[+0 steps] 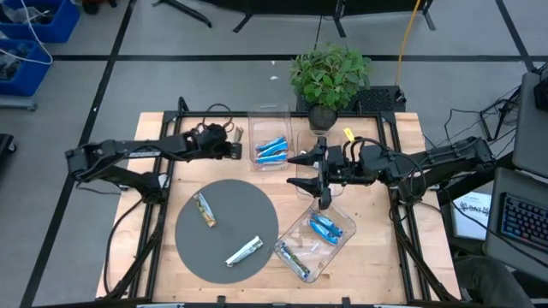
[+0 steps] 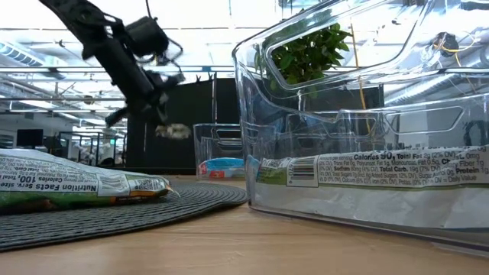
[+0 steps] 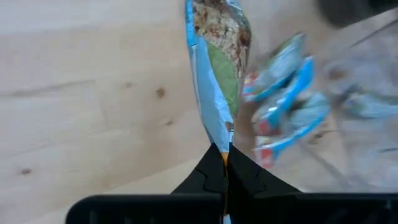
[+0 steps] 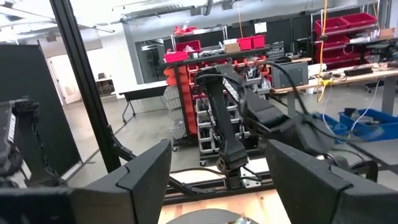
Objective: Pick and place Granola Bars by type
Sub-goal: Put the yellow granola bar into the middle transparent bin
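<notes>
Looking down from the high view, we note the left gripper [image 1: 233,144] raised near the table's back edge, just beside the clear rear bin [image 1: 271,115]. Its dark fingers [image 3: 214,171] are pressed together on the crimped end of a tan-and-blue granola bar [image 3: 217,68], glossy foil with printed oats showing in the left wrist view. From the low view the same bar [image 2: 173,131] hangs small and pale under the arm, clear of the table.

We count a cluster of bright blue bars [image 1: 272,150] lying in the rear bin (blurred in the wrist view, red ends visible). The front bin [image 1: 336,244], clear hard plastic with rounded corners, sits tilted on the wood table [image 1: 377,265] and holds two blue bars [image 1: 324,227] at one end and a long tan bar [image 1: 294,259] at the other.

On the round grey mat [image 1: 214,252], ribbed and woven in the low view, we see two bars well apart: a gold-tan one [image 1: 204,210] and a silvery-white one [image 1: 244,251], both flat and crinkled.

The right gripper [image 1: 315,175] hovers between the two bins, its broad dark fingers [image 4: 146,177] spread wide with nothing between them. A leafy potted plant [image 1: 330,75] stands behind the table.
</notes>
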Controlling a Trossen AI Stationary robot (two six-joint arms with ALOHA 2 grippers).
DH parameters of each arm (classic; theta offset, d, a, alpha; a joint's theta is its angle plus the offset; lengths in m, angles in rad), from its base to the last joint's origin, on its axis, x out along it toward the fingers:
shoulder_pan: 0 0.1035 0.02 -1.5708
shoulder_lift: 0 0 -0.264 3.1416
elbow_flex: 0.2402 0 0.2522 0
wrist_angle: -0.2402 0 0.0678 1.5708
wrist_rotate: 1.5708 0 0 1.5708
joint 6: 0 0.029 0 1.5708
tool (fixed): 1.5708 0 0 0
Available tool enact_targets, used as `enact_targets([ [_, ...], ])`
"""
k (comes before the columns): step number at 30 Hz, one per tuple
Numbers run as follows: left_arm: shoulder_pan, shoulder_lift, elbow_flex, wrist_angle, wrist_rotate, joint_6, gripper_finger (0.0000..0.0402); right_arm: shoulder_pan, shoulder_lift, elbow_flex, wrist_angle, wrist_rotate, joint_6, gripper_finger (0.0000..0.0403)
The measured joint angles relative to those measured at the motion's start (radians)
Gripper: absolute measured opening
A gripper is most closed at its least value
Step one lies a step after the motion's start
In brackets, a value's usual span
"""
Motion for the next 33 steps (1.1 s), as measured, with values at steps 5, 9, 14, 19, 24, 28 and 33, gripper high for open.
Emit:
enact_targets([
  [5, -0.043, -0.124, 0.000, 0.022, -0.030, 0.035, 0.0001, 0.000, 0.000, 0.000, 0.000, 0.000, -0.014, 0.0265],
  [9, -0.096, -0.223, 0.000, 0.063, -0.043, 0.098, 0.0000, 0.000, 0.000, 0.000, 0.000, 0.000, -0.002, 0.0285],
  [14, -0.182, -0.317, 0.011, 0.160, -0.052, 0.216, 0.0000, -0.007, 0.000, 0.000, 0.003, 0.001, 0.018, 0.0301],
  [19, -0.281, -0.352, 0.080, 0.231, -0.047, 0.346, 0.0000, -0.028, 0.001, 0.001, 0.016, 0.007, 0.048, 0.0301],
  [24, -0.379, -0.336, 0.200, 0.232, -0.048, 0.451, 0.0000, -0.042, 0.019, 0.068, -0.029, 0.027, 0.038, 0.0302],
  [28, -0.449, -0.305, 0.312, 0.228, -0.048, 0.547, 0.0000, -0.057, 0.065, 0.166, -0.125, 0.028, 0.014, 0.0302],
  [33, -0.521, -0.225, 0.450, 0.215, -0.055, 0.661, 0.0000, -0.075, 0.125, 0.264, -0.155, 0.027, 0.011, 0.0302],
])
